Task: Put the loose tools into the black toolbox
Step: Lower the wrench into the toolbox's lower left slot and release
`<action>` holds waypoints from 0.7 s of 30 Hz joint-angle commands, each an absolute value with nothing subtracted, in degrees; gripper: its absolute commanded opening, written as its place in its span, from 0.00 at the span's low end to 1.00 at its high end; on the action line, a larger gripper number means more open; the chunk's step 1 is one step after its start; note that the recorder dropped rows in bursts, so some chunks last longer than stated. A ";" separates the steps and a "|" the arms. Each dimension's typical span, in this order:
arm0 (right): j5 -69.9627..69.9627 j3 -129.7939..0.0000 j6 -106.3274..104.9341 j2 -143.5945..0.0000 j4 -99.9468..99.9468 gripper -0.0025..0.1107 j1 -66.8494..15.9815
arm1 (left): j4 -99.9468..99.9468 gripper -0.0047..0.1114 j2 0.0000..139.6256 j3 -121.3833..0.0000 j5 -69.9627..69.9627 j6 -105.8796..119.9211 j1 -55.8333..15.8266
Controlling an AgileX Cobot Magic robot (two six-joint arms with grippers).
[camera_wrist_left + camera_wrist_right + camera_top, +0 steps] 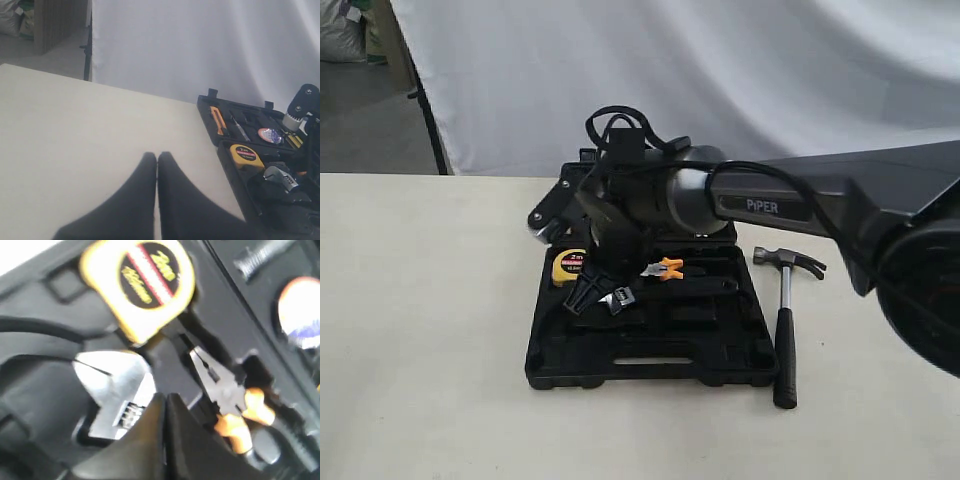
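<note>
- white cloth [720,70] hangs behind a pale table [420,350]; grey floor shows at the far left of the exterior view.
- black toolbox [650,372] lies open in the middle of the table, one half nearer the camera, the other beyond it.
- right arm [770,205], marked "piper", reaches in from the right and bends down over the left part of the near half.
- right gripper [165,399]: fingers pressed together, no gap, nothing seen between them. tips sit just beside the head of the wrench; contact cannot be told.
- wrench [117,395]: silver adjustable head lies in a moulded recess of the near half; its handle is mostly hidden under the gripper.
- yellow tape measure [142,282] sits in its own recess at the near half's far left corner, next to the wrench head.
- orange-handled pliers [225,400] lie in the neighbouring recess, nose toward the tape measure.
- tape roll [270,135]: small round thing with a red and white label, resting in the far half of the toolbox; blurred in the right wrist view.
- hammer [785,330]: on the bare table just right of the toolbox, outside it, roughly parallel to the box's right wall. steel head at the far end, black grip toward the camera.
- left gripper [157,156]: fingers closed tip to tip, empty, over bare table to the left of the toolbox.
</note>
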State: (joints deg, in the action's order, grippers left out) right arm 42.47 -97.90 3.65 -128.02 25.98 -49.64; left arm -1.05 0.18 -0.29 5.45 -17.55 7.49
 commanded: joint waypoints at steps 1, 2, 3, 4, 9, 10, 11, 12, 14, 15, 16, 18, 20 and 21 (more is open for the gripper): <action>42.44 -97.84 5.58 -129.80 18.33 0.02 -47.54 | -1.30 0.05 0.00 -0.44 5.03 -17.82 8.94; 42.65 -97.84 4.62 -130.16 17.13 0.02 -47.54 | -1.30 0.05 0.00 -0.44 5.03 -17.82 8.94; 42.82 -97.84 3.81 -130.40 16.35 0.02 -47.54 | -1.30 0.05 0.00 -0.44 5.03 -17.82 8.94; 42.93 -97.84 3.04 -130.69 15.74 0.02 -47.54 | -1.30 0.05 0.00 -0.44 5.03 -17.82 8.94; 43.60 -97.84 2.92 -130.83 14.45 0.02 -47.54 | -1.30 0.05 0.00 -0.44 5.03 -17.82 8.94; 44.14 -97.84 2.92 -130.83 13.93 0.02 -47.54 | -1.30 0.05 0.00 -0.44 5.03 -17.82 8.94; 44.51 -97.84 2.92 -130.83 13.25 0.02 -47.54 | -1.30 0.05 0.00 -0.44 5.03 -17.82 8.94; 45.04 -97.84 2.71 -130.83 12.19 0.02 -47.54 | -1.30 0.05 0.00 -0.44 5.03 -17.82 8.94; 45.68 -97.84 0.94 -130.83 10.09 0.02 -47.54 | -1.30 0.05 0.00 -0.44 5.03 -17.82 8.94; 45.96 -97.84 0.00 -130.83 9.08 0.02 -47.54 | -1.30 0.05 0.00 -0.44 5.03 -17.82 8.94; 46.22 -97.84 -0.74 -130.83 8.54 0.02 -47.54 | -1.30 0.05 0.00 -0.44 5.03 -17.82 8.94; 46.49 -97.95 -1.07 -130.43 8.25 0.02 -47.54 | -1.30 0.05 0.00 -0.44 5.03 -17.82 8.94; 46.49 -97.95 -1.18 -129.69 8.25 0.02 -47.54 | -1.30 0.05 0.00 -0.44 5.03 -17.82 8.94; 46.37 -97.95 -1.18 -129.21 8.52 0.02 -47.54 | -1.30 0.05 0.00 -0.44 5.03 -17.82 8.94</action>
State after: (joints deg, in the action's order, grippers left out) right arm 45.31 -98.42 -0.35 -129.56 10.56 -47.46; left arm -1.05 0.18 -0.29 5.45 -17.55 7.49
